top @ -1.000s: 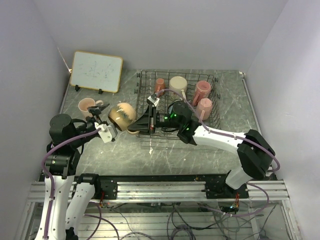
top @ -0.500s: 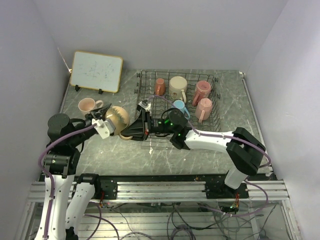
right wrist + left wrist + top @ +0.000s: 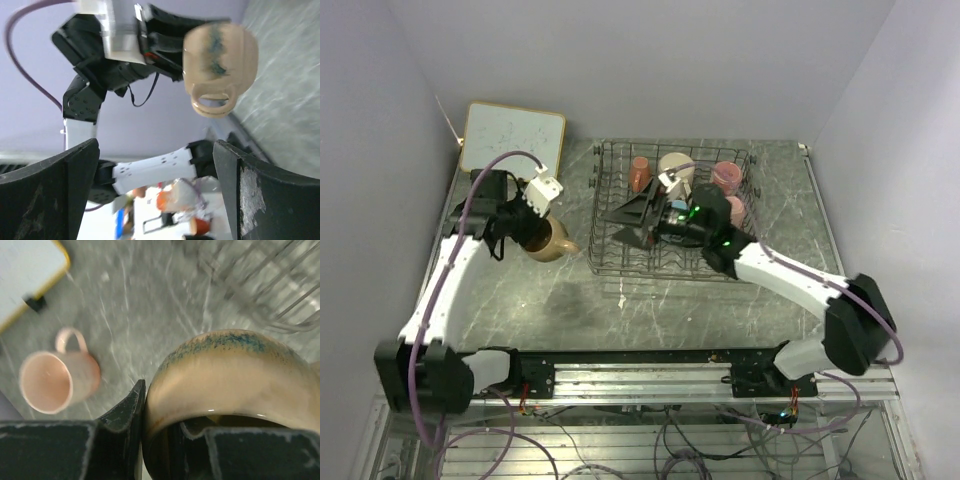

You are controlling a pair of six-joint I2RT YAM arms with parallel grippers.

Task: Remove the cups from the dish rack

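Left of the dish rack (image 3: pixel 603 262), the left gripper (image 3: pixel 528 231) is clamping the tan cup (image 3: pixel 551 244) by its rim over the desk (image 3: pixel 670 310); lowering it near the pink cup (image 3: pixel 50 380) seems next. The right gripper (image 3: pixel 632 222) is hovering wide open, empty, over the rack.

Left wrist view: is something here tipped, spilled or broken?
Nothing stands out. The left gripper pinches the tan mug by its rim, one finger inside. The bluish streak on it looks like glaze, not damage. The pink mug sits on the table and looks whole. No spill shows.
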